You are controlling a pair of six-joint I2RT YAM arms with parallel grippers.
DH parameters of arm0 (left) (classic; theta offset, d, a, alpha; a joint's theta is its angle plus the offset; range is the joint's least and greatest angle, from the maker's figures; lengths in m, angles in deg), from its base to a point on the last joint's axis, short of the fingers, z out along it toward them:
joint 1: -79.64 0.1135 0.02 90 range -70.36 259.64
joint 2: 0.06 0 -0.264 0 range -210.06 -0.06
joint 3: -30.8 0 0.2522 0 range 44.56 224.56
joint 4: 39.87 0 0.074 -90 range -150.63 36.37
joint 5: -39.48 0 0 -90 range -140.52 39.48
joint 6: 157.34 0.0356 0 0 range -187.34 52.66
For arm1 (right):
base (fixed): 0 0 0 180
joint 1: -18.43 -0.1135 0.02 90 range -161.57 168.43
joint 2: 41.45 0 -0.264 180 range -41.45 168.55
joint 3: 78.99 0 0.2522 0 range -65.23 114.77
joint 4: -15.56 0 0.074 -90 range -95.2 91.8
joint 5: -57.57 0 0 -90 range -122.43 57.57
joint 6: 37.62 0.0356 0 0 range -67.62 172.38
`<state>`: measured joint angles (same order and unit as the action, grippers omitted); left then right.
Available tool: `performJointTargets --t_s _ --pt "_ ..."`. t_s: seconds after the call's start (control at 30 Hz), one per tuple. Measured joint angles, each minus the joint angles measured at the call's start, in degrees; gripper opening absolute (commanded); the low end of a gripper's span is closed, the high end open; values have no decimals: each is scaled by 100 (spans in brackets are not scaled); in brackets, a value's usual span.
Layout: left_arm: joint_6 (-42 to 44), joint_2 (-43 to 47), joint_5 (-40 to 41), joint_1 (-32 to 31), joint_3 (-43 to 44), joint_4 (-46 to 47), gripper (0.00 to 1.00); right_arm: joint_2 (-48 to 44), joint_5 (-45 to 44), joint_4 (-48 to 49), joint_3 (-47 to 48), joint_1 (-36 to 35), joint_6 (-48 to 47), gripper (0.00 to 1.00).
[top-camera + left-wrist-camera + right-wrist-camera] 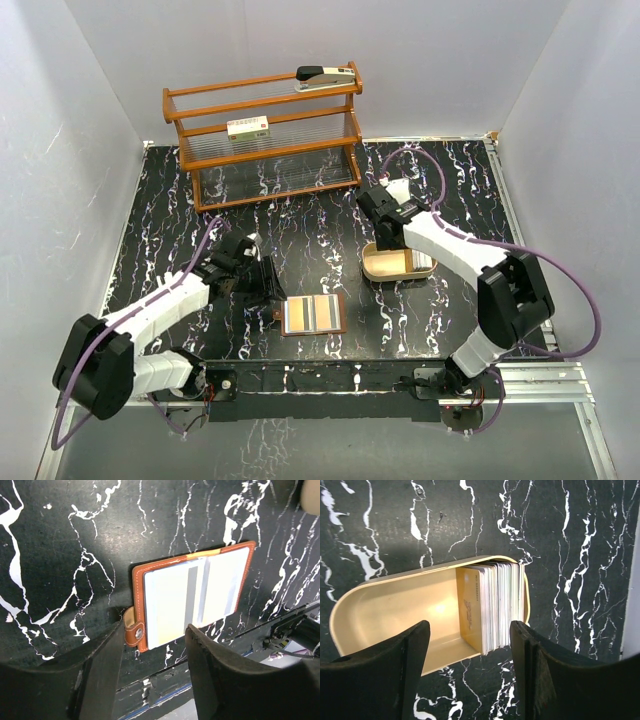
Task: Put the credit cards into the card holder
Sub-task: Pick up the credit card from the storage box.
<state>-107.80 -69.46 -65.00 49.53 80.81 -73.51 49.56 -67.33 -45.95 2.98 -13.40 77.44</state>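
Observation:
The card holder is a brown leather wallet lying open near the table's front edge; its leather border and snap tab show in the left wrist view. Two pale credit cards lie on its inner faces with a grey strip between them. My left gripper is open and empty just left of the wallet, its jaws astride the tab end. A stack of cards stands on edge at one end of a tan tray. My right gripper is open and empty above that stack.
The tan tray sits right of centre. A wooden rack stands at the back with a stapler on top and a white box with a red label. White walls close in three sides.

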Motion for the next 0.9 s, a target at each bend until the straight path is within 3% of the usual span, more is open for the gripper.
performJointTargets --t_s 0.53,0.9 --pt "433 1032 -490 0 37 28 56 625 -422 -15 -101 227 -146 55" --pt "492 1069 -367 0 52 -35 57 743 -466 149 -332 387 -229 47"
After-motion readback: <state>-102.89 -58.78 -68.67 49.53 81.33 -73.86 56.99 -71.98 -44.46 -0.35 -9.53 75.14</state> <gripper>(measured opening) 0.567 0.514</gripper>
